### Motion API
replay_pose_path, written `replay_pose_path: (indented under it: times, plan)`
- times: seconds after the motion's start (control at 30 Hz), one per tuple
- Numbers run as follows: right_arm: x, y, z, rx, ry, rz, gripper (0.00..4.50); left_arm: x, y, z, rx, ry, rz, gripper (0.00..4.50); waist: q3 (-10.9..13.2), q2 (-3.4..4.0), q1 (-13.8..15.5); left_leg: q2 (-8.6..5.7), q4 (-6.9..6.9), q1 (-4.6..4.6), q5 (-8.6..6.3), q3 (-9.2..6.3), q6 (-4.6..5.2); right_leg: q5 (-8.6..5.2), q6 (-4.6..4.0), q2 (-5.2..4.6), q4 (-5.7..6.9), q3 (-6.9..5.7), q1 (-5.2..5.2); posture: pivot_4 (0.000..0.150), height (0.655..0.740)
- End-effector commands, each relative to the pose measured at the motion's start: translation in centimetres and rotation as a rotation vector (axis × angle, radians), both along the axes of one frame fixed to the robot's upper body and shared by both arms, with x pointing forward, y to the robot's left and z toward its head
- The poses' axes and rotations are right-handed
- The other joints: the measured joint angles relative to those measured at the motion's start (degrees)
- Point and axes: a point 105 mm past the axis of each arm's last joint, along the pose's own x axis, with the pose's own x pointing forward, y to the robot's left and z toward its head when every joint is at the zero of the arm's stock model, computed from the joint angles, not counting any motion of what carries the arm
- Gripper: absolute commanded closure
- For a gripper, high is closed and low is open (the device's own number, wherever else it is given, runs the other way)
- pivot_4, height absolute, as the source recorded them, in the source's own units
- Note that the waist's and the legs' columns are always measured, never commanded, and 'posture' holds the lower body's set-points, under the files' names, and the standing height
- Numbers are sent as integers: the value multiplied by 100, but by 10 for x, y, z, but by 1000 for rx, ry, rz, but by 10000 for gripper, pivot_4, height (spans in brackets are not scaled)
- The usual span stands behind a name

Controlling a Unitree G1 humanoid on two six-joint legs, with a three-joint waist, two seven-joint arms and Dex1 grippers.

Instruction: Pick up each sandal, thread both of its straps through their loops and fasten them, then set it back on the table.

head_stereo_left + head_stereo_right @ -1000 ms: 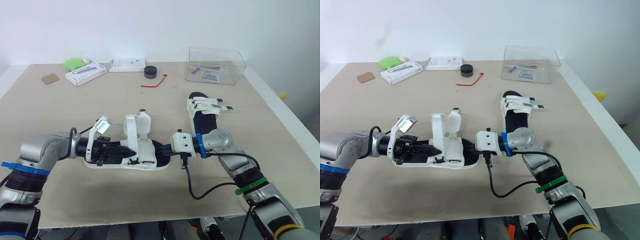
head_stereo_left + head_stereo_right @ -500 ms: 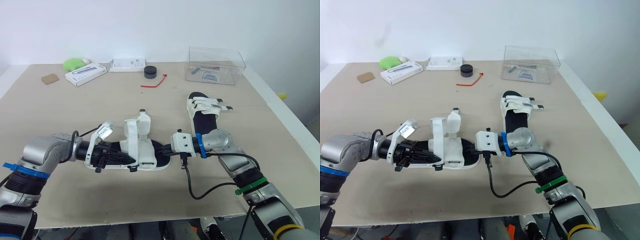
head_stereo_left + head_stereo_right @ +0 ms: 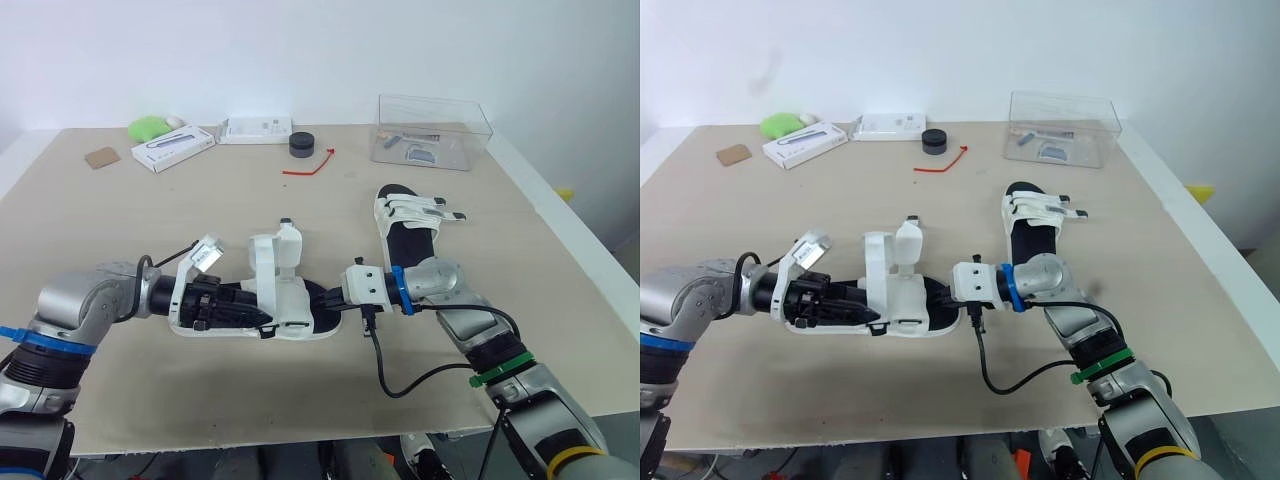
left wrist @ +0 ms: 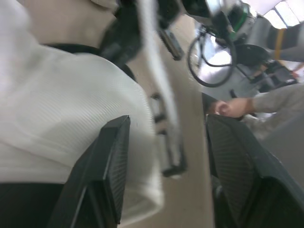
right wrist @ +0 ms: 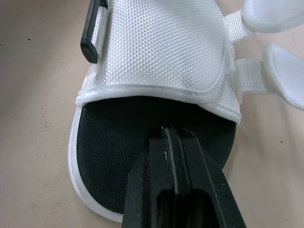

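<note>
The white mesh sandal with a black footbed (image 3: 290, 310) lies on the beige table (image 3: 140, 215), between the two arms. From the head camera, its straps (image 3: 277, 250) stand upright and the left gripper (image 3: 248, 316) reaches in at one end. The left wrist view shows those fingers (image 4: 111, 166) spread apart, released, beside the white upper, with a person's hand (image 4: 232, 105) beyond. The right wrist view shows the right gripper (image 5: 175, 137) clenched, tips pressed onto the footbed. A second, matching sandal (image 3: 408, 222) lies nearby.
</note>
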Motion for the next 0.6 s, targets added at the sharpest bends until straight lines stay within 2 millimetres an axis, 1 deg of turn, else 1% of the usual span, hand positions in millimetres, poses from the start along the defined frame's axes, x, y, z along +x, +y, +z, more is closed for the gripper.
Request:
replay_pose_path:
  times: [0.03,0.17,0.3,0.43,0.5,0.53,0.57,0.6]
  plan:
    - [2,-8,-16,-69,28,-34,45000,11,1,17,-33,-82,40,18934,0,0,0,0,0,0,0,0,0,0,0,0,0,0,0,1500,7400]
    - [2,-8,-17,-69,27,-33,45000,17,-4,24,-69,-100,59,18934,0,0,0,0,0,-1,0,-1,0,0,0,-1,-1,3,0,1500,7400]
    - [1,-8,-18,-73,26,-32,45000,16,-8,26,-83,-101,44,18934,0,0,-3,0,0,-1,0,-1,0,1,0,-1,0,5,-1,1500,7400]
    - [1,-10,-18,-79,24,-33,45000,19,-10,32,-111,-106,50,18934,0,0,-2,1,0,-1,0,-1,0,2,0,-1,0,4,-1,1500,7400]
    - [1,-11,-19,-82,24,-33,45000,21,-10,33,-121,-109,54,24086,0,0,-2,0,1,-1,0,-1,0,2,1,-1,0,4,-1,1500,7400]
    - [0,-12,-19,-83,24,-34,45000,19,-11,30,-111,-107,43,26004,0,0,-2,0,1,-1,0,0,0,2,1,-1,0,4,0,1500,7400]
    - [0,-12,-19,-84,24,-34,45000,17,-11,28,-103,-104,33,31847,0,0,-3,0,0,-1,0,-1,0,2,1,-1,0,5,-1,1500,7400]
    - [0,-12,-19,-84,24,-34,45000,15,-12,25,-94,-99,22,33100,0,0,-3,0,0,1,0,0,0,2,1,-1,0,6,0,1500,7400]
